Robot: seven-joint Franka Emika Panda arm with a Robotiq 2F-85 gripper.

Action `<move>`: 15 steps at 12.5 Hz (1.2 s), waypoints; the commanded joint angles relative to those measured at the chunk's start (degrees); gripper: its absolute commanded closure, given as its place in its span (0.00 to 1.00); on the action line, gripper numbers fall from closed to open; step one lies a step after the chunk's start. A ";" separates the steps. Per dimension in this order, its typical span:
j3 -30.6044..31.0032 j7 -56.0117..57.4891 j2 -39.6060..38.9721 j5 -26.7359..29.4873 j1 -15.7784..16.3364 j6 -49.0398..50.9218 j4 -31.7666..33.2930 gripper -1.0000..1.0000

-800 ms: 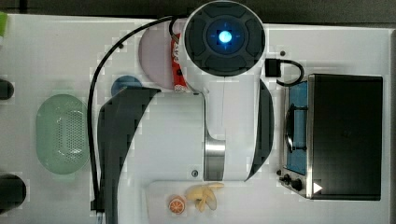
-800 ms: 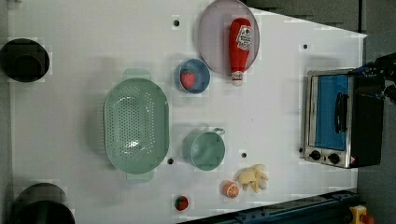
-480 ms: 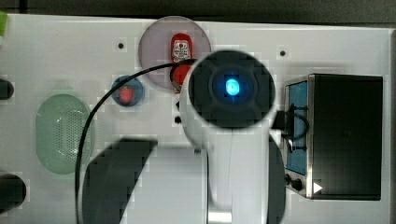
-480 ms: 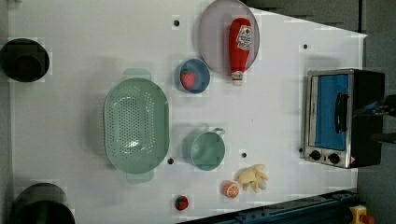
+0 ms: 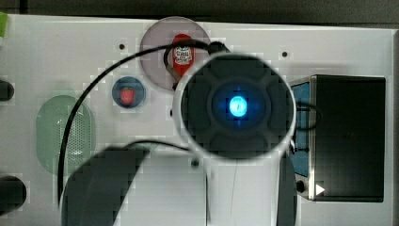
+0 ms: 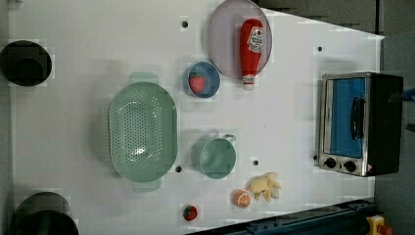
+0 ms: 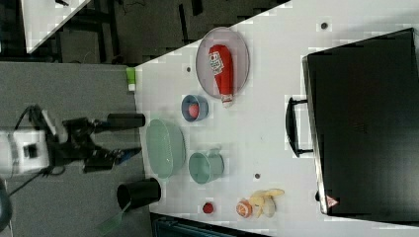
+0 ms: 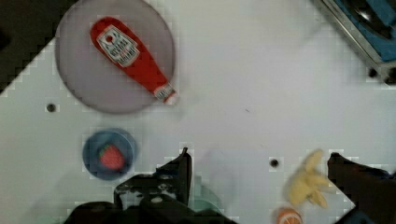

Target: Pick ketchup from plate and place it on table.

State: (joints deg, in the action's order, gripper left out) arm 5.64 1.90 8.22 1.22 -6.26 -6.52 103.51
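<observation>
On the bench point(image 6: 73, 117) there is one plate point(image 6: 222, 39), carrying one ketchup bottle point(image 6: 251, 46). One blue bowl point(image 6: 211, 73) holds one strawberry point(image 6: 197, 82). There is one green colander point(image 6: 142, 131), one green cup point(image 6: 216, 157) and one toaster oven point(image 6: 359, 124). Near the left view's bottom edge lie one peeled banana point(image 6: 265, 186), one orange half point(image 6: 242, 198) and one small red fruit point(image 6: 190, 212). Two black round objects point(image 6: 25, 62) sit at the left view's left edge. One arm carries one gripper point(image 8: 257, 170).
</observation>
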 commanded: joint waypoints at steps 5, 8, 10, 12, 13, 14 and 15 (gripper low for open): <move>3.00 13.74 -13.81 0.35 -0.11 -8.29 1.46 0.00; 3.84 21.53 -19.20 0.32 0.37 -12.80 1.04 0.00; 3.86 26.76 -22.96 0.26 0.85 -16.68 0.95 0.00; 3.85 30.75 -26.72 0.19 1.09 -21.06 0.86 0.00; 3.85 31.85 -28.52 0.11 1.15 -23.40 0.70 0.00; 3.85 32.45 -30.34 -0.05 1.25 -25.64 0.11 0.00; 3.85 32.98 -32.17 -0.87 1.44 -27.10 -0.71 0.00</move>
State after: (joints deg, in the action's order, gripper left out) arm 9.53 30.19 -22.90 1.45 -4.67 -33.66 103.74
